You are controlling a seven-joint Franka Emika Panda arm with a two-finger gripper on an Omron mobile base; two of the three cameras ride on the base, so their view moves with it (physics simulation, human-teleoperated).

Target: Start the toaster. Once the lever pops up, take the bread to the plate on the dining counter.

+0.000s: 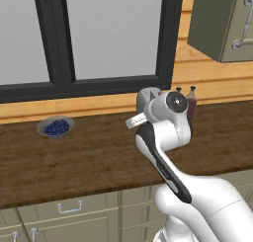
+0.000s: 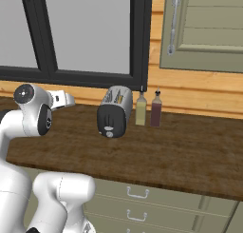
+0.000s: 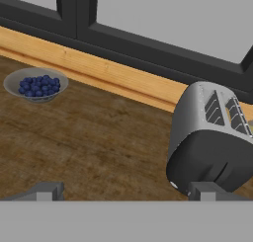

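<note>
Jaws spread wide on my dark two-finger gripper point(image 3: 126, 191), holding nothing; I count one silver-white boxy toaster point(image 2: 114, 111) on the wooden counter point(image 2: 190, 156), two bottles point(image 2: 148, 109) beside it, one grey berry bowl point(image 1: 56, 126).

Small silver-white toaster point(image 2: 115, 111) with rounded top, two slots, black end panel and a small pale knob low on that panel. Upright on the dark wood countertop point(image 2: 180, 156), black end facing out from the wall, just left of the two bottles point(image 2: 148, 109), near the wooden backsplash below the window.
</note>
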